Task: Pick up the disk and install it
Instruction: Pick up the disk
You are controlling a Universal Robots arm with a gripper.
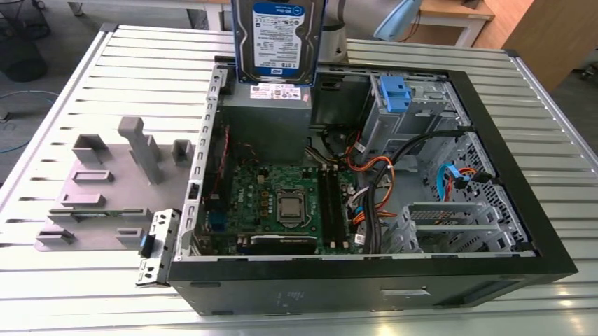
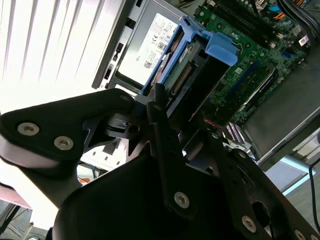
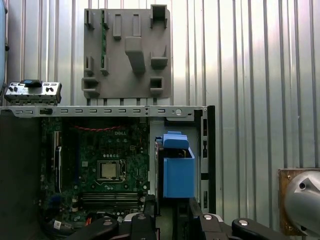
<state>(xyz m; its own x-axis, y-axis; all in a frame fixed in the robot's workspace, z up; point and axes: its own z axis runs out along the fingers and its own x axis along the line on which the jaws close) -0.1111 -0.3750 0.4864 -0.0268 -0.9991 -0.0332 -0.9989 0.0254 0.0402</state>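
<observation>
We read this as lab or workshop: ribbed silver aluminium-slat worktop point(image 1: 84, 301) carries opened black metal desktop computer case point(image 1: 374, 290), grey plastic fixture plate with slots and pegs point(image 1: 103, 189) beside it; we note light wooden furniture point(image 1: 533, 35) behind.

The gripper point(image 2: 150, 107) is matte black, built from flat linkage plates point(image 2: 75, 120) with rounded ends. Silver socket-head screws point(image 2: 28, 129) fasten the plates, as seen in both wrist views.
</observation>
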